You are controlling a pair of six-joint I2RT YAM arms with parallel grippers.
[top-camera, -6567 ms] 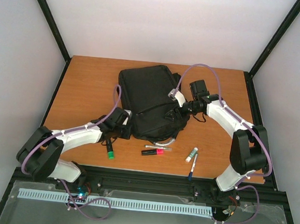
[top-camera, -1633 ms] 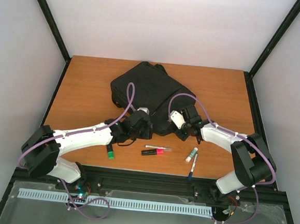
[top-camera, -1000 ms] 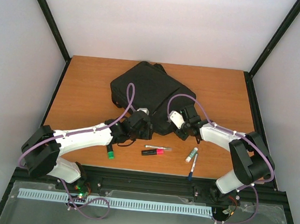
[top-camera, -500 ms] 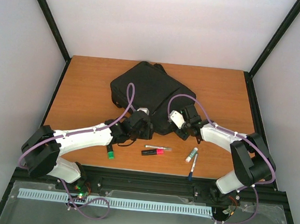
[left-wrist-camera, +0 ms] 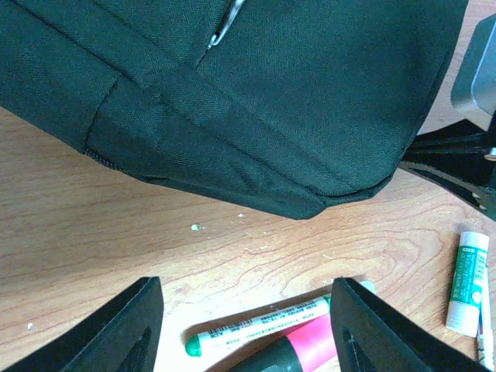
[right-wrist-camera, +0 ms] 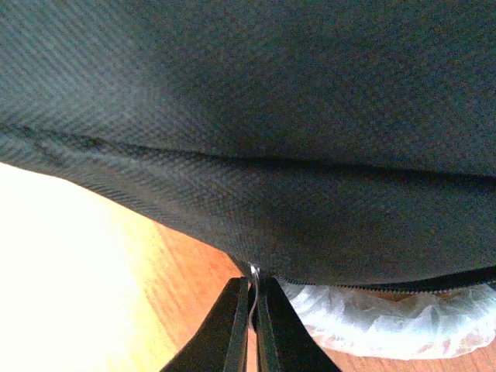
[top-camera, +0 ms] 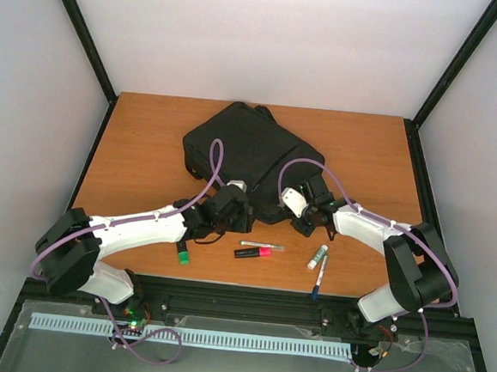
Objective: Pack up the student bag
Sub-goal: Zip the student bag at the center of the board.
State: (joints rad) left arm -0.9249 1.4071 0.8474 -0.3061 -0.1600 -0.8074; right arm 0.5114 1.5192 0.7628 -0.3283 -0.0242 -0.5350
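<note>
Position of student bag (top-camera: 247, 151): flat on the table (top-camera: 139, 152), at centre, toward the far side. Right gripper (right-wrist-camera: 253, 293) sits at the bag's near right edge, its fingers pinched together on a thin silver zip pull (right-wrist-camera: 253, 273). Left gripper (left-wrist-camera: 246, 288) hovers at the near left corner of the bag, jaws spread, grasping nothing. Below it lie a pink highlighter (left-wrist-camera: 306, 350) and a white pen (left-wrist-camera: 263, 322). A glue stick (left-wrist-camera: 467, 279) lies to their right.
</note>
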